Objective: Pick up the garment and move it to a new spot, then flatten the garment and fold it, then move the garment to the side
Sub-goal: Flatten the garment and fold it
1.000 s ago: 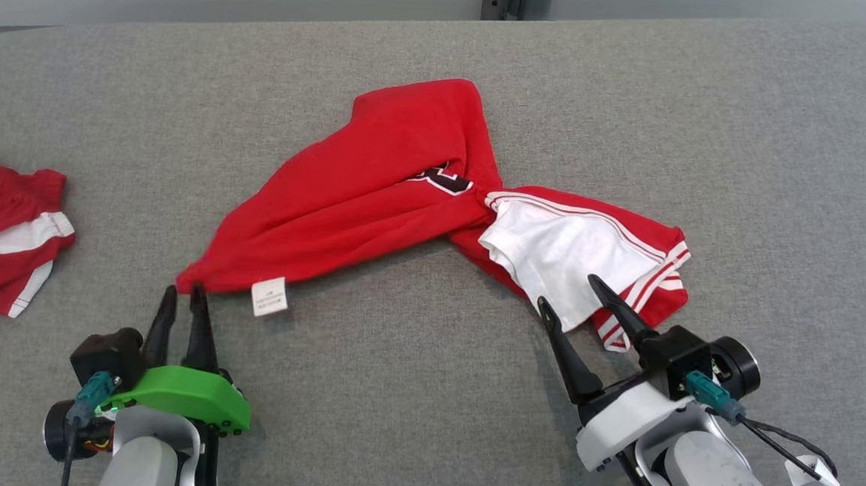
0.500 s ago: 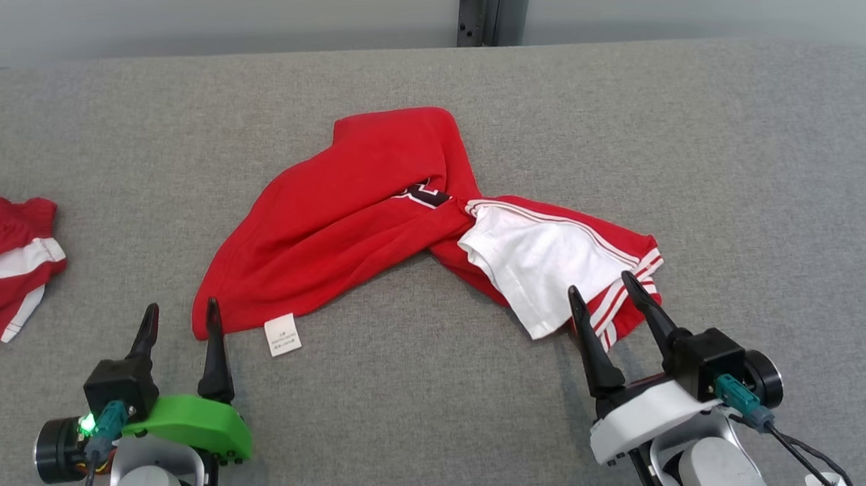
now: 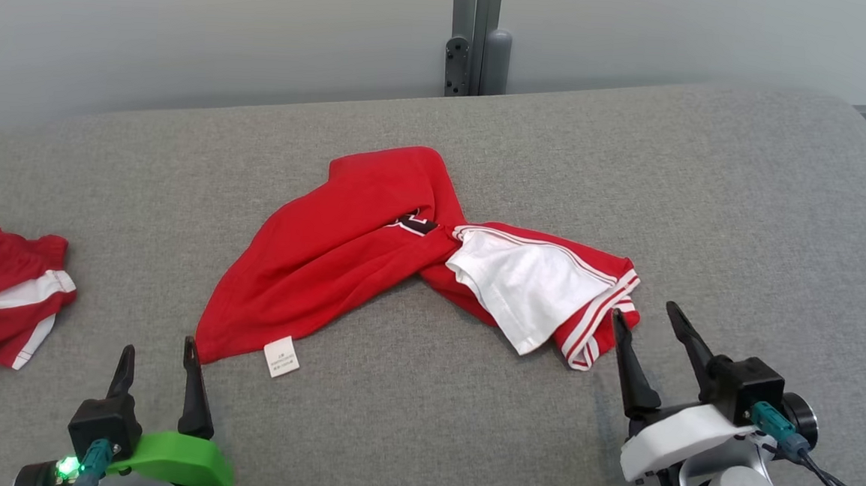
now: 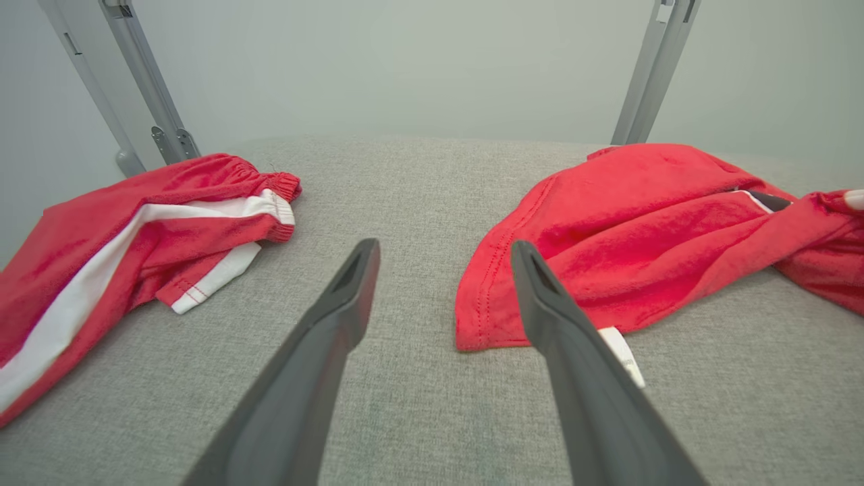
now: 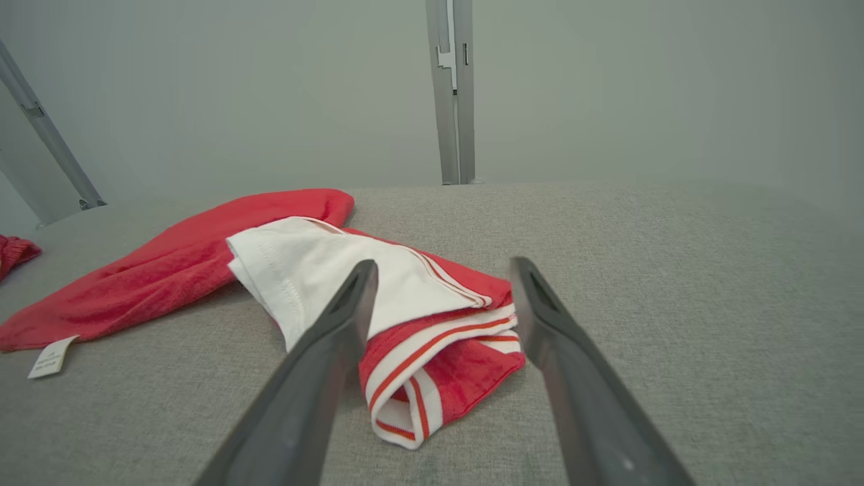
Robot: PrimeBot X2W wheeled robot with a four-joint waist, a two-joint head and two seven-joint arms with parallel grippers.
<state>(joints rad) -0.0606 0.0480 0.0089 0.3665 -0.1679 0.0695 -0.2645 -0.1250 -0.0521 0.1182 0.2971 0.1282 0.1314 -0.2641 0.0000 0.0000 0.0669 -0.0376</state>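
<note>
Red garment [image 3: 372, 262] twisted, unheld on surface [image 3: 743, 217].
Left end effector [image 3: 157, 345], right end effector [image 3: 643, 311]: both spread, empty, at its ends, likely staged to flatten.

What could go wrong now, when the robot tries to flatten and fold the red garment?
The garment is twisted at its middle; pulling both ends may tighten the twist instead of opening it.
The left gripper stands open near the white label and might pinch only the label, not the hem.
A second red garment lies at the left, so moving this one aside could overlap them.
</note>
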